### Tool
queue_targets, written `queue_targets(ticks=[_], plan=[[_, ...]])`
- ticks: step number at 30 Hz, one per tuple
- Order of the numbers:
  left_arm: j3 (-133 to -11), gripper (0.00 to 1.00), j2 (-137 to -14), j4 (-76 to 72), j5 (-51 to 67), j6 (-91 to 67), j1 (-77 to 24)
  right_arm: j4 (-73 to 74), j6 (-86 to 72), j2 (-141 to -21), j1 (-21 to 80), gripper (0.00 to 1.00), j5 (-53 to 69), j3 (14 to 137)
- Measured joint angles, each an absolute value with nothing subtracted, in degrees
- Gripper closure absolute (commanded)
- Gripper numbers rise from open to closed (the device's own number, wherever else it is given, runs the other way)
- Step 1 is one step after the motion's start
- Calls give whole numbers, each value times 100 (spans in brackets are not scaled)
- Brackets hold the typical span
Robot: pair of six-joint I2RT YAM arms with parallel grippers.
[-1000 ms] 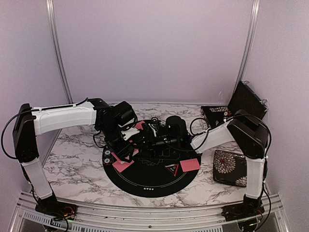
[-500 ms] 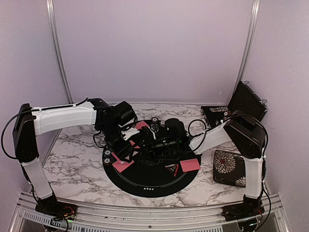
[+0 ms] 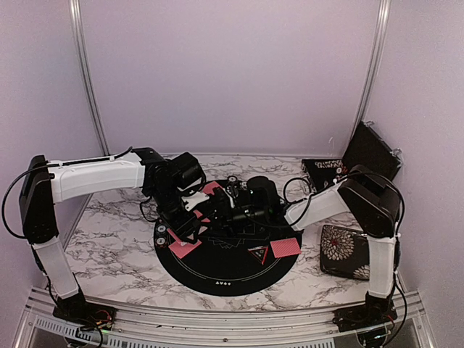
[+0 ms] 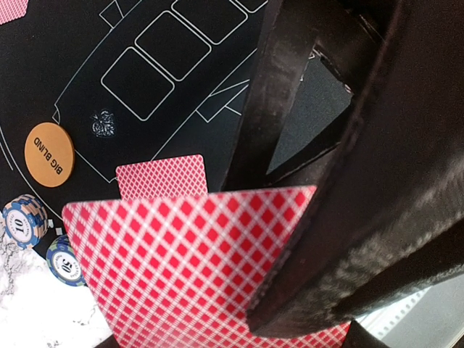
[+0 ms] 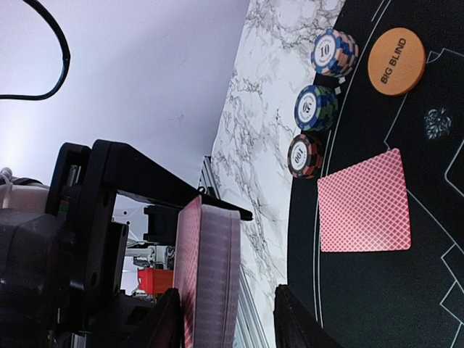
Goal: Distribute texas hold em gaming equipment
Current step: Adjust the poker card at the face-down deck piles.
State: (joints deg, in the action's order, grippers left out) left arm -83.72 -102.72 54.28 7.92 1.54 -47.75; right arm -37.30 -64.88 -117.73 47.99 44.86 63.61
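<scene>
Item: Texas hold 'em set, partly laid out on a round black mat (image 3: 225,279) with white line markings, on a white-and-grey marbled desk (image 3: 109,246). Deck (image 4: 188,268): playing cards with pink-red backs in a fine white diamond lattice, white border, rounded corners. It is held above the left part of the mat in the left gripper (image 3: 194,221), whose jaws are closed on it; seen edge-on from the right wrist it is a thick, squared stack. Right gripper (image 5: 228,322): jaws partly open and straddling the end of the deck, one finger (image 5: 168,322) close against it, the other clear of it; no grip shows. Single card (image 5: 362,203): same back, face down on the mat below the deck. Second card (image 3: 285,247): face down at the mat's near right. Triangle marker (image 3: 259,254): small, black, red-edged, just left of that card. Orange button (image 5: 396,61): round, flat, lettered BIG BLIND, on the mat near its left rim. Chip stacks, three, short, with striped edges, in a row at that rim, where mat meets marble: orange-blue marked 10 (image 5: 333,52), green-blue marked 50 (image 5: 315,107), black-red marked 100 (image 5: 304,155). Floral case (image 3: 346,250): black, off the mat at the right.
</scene>
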Motion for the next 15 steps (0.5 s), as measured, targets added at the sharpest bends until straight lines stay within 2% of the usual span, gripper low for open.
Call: queue_targets(ticks=[15], plan=[[-8372,45,-10269,5426,792,154,-4775,-3417,-6364,-11611,4729,60,4340,6359]])
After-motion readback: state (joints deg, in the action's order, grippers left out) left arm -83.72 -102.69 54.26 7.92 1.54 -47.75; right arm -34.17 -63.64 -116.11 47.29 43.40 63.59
